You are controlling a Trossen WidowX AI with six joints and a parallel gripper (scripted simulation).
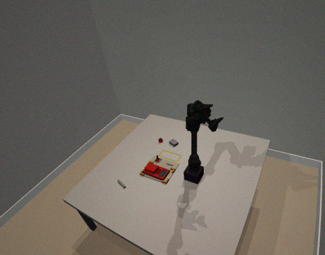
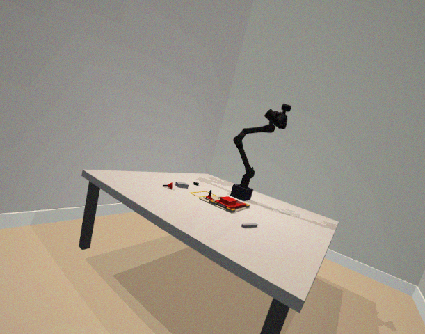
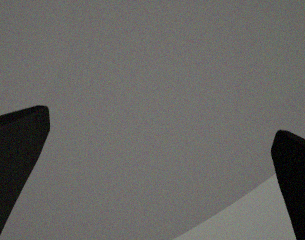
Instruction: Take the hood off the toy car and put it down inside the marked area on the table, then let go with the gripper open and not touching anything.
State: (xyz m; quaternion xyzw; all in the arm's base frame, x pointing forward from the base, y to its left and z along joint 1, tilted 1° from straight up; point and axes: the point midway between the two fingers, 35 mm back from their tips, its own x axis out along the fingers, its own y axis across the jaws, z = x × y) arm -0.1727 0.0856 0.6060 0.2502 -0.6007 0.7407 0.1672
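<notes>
Grey walls (image 1: 211,54) (image 2: 133,90) (image 3: 152,60) and a tan floor (image 1: 47,219) (image 2: 25,280) surround the pale table (image 1: 137,208) (image 2: 162,197). High above it, the claw (image 1: 217,111) (image 2: 276,118) (image 3: 164,130) is spread wide, holding nothing. In the top view, the red toy car (image 1: 154,170) (image 2: 229,202) lies at nine o'clock from the arm's base (image 1: 193,177) (image 2: 241,193), the yellow outline (image 1: 169,159) (image 2: 197,191) at ten. The hood is too small to single out.

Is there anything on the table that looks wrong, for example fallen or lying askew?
One oddity: a small red piece seems tipped over, its dark stem pointing sideways, whereas the similar piece on the board stands upright.
</notes>
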